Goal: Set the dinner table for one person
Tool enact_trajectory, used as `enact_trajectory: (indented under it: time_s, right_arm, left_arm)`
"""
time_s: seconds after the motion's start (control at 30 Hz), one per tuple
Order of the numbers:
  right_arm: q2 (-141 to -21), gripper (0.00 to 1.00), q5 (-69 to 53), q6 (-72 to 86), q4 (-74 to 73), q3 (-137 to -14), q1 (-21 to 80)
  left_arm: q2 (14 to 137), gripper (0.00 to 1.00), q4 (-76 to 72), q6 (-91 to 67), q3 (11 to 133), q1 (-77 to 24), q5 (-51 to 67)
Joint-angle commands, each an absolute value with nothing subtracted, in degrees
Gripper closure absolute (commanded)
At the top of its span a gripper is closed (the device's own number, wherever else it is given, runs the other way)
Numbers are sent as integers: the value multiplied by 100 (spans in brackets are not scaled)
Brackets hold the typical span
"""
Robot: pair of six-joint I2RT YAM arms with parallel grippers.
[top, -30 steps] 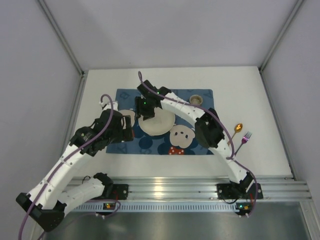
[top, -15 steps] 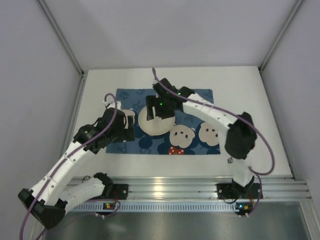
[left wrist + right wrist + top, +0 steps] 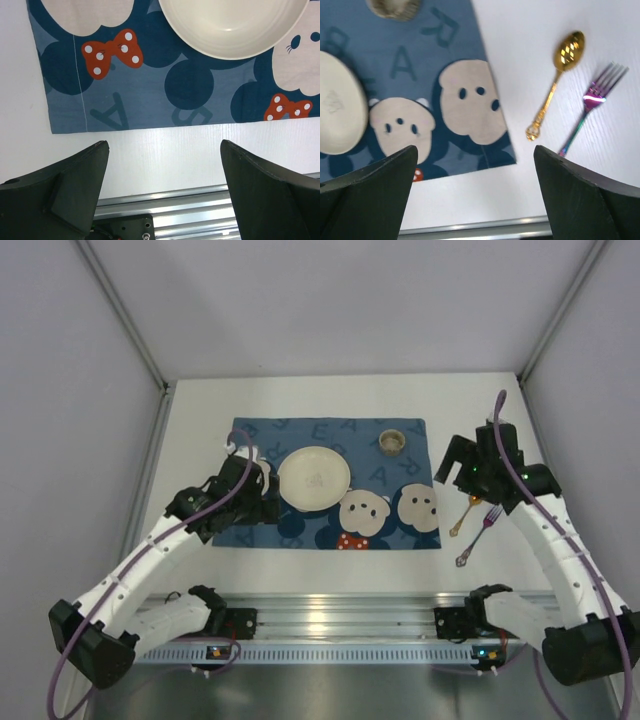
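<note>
Top external view: the white worktop (image 3: 200, 420) fills the floor of the booth, with a blue cartoon placemat (image 3: 360, 440) laid at its middle. At the mat's 9 o'clock edge the left hand (image 3: 268, 502) hangs released, its fingers spread wide with nothing between them, as the left wrist view confirms (image 3: 162, 190). Just to its 3 o'clock, a cream plate (image 3: 314, 478) sits on the mat. A small cup (image 3: 391, 442) stands at the plate's 2 o'clock, near the mat's far edge. Off the mat at its 3 o'clock side, a gold spoon (image 3: 462, 518) and a shiny purple fork (image 3: 478, 537) lie side by side on bare worktop, close but not touching. The right hand (image 3: 468, 472) hovers at their 12 o'clock, also released and empty, its fingers wide apart in the right wrist view (image 3: 475, 195).

As for handling, the worktop itself is stiff, fixed and smooth, and is there to be laid, not lifted. The spoon (image 3: 552, 85) and fork (image 3: 587, 107) look thin, light and slippery on that surface, and are probably best pinched across the handle near its middle. The plate (image 3: 232, 25) looks rigid and possibly breakable, and is best gripped at its raised rim.
</note>
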State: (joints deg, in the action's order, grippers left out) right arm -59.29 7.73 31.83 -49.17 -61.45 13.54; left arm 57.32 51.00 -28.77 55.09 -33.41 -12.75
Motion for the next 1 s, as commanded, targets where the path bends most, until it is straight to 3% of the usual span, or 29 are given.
enact_trajectory:
  time_s: [0.0,0.37,0.53,0.73,0.87,0.97]
  right_arm:
    - [-6038,0,800,3094,-5440,-5907,793]
    - [-6960,0,282,2919,-5388,-5194,-1052]
    - [-7373,1,396,2707,-5283,-5203,-1432]
    - [-7804,14,483,2654,-4914,-5046,-1538]
    - [-8059,38,615,2698,-4650,-4931,-1564]
    - [-8270,47,642,2725,-4466,-4878,-1573]
  left_arm:
    - [5783,1,4623,-2786,5397,-3322,-1169]
    - [5467,2,4368,-2830,5124,-3322,-1107]
    - [5370,1,4324,-2874,5054,-3313,-1204]
    - [5414,1,4298,-2883,5027,-3314,-1301]
    - [5467,2,4307,-2900,5027,-3322,-1353]
    - [5458,2,4324,-2918,5019,-3322,-1397]
